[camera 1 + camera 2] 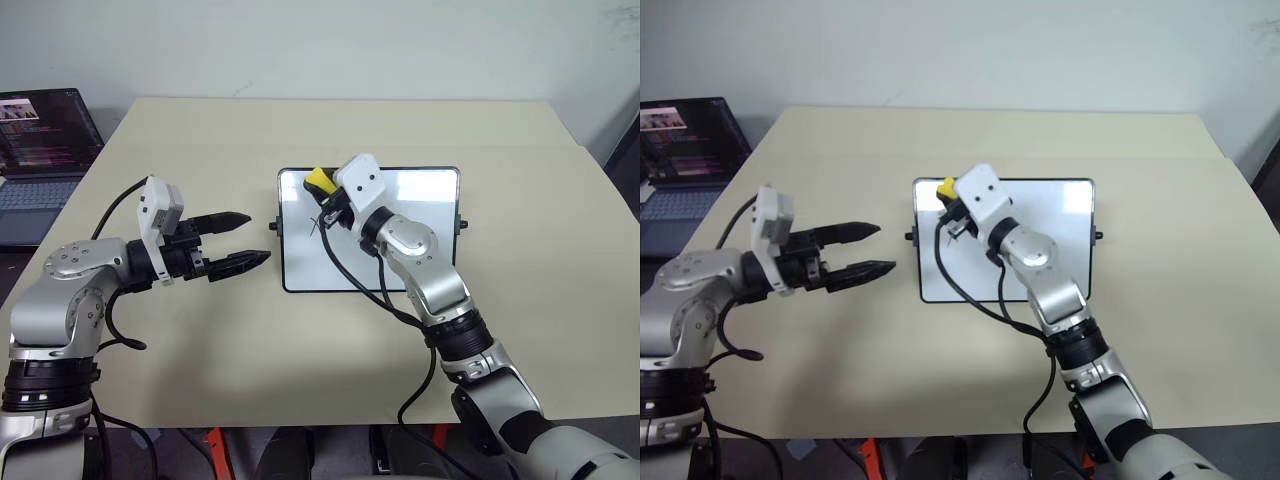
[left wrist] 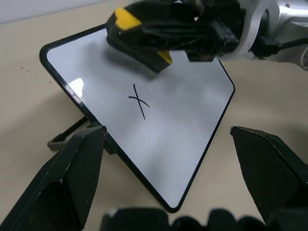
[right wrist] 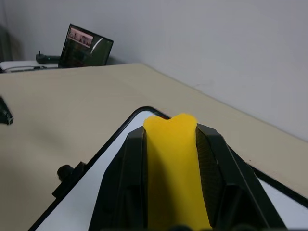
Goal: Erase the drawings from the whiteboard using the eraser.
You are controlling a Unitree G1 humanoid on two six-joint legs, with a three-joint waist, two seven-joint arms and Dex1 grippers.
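The beige worktop [image 1: 300, 370] carries the whiteboard [image 1: 420, 200] near its centre, and a laptop [image 1: 40, 150] sits off its edge at about ten o'clock. The right gripper [image 1: 322, 195] hangs over the board's corner at eleven o'clock, its fingers [image 3: 122, 187] clenched on the eraser [image 3: 173, 168], which sits wedged between them with its yellow end poking out past the tips. Whether the eraser touches the board is hard to tell. The left gripper [image 1: 240, 240] hovers at nine o'clock of the board, just beside its edge, fingers [image 1: 225, 219] spread and released. One of the drawings, an X [image 2: 138, 100], lies just beside the eraser.
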